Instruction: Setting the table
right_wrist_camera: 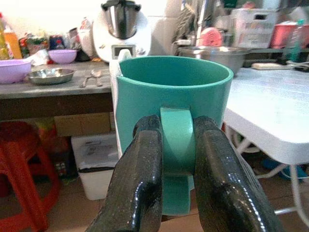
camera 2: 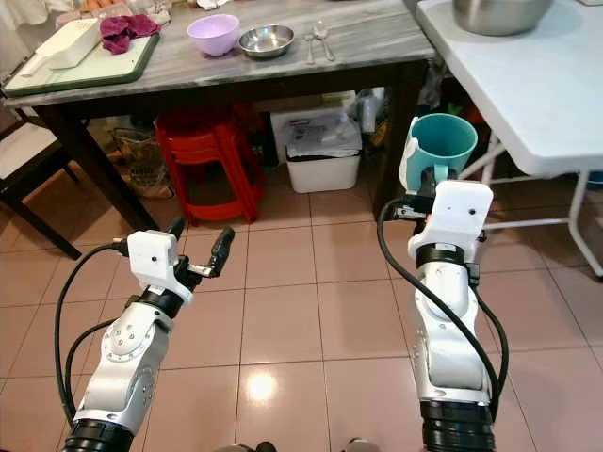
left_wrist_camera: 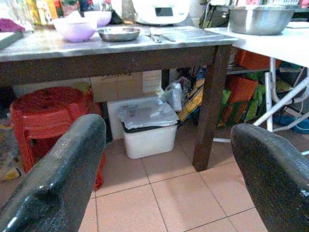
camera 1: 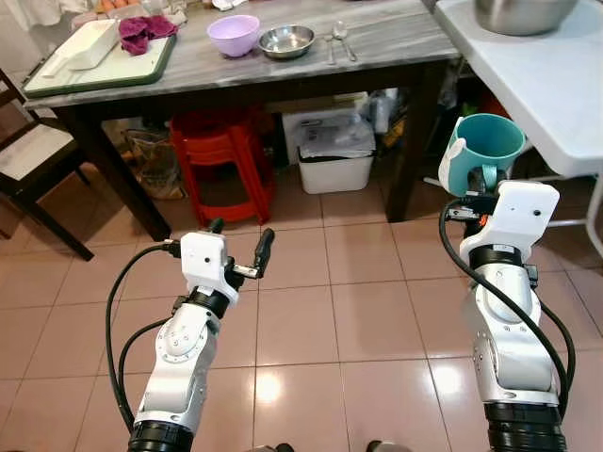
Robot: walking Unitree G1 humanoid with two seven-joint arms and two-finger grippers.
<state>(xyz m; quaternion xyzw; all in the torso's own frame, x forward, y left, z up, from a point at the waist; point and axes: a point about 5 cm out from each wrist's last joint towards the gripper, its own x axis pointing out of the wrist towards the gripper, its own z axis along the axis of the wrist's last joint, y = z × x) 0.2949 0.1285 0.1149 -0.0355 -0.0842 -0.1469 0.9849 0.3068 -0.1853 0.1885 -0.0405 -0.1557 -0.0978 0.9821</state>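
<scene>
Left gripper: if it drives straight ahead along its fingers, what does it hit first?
Probably the grey tabletop's edge or the metal bowl on it. The open left gripper points level, at about tabletop height, and the tiled floor between looks free. The table leg stands below that line; depth is unclear.

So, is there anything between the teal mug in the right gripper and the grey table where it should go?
Nothing visible blocks the way. The right gripper holds the teal mug by its handle over open floor. The grey table stands ahead; the bare stretch right of the two spoons looks free. The white table beside it only narrows the approach.
</scene>
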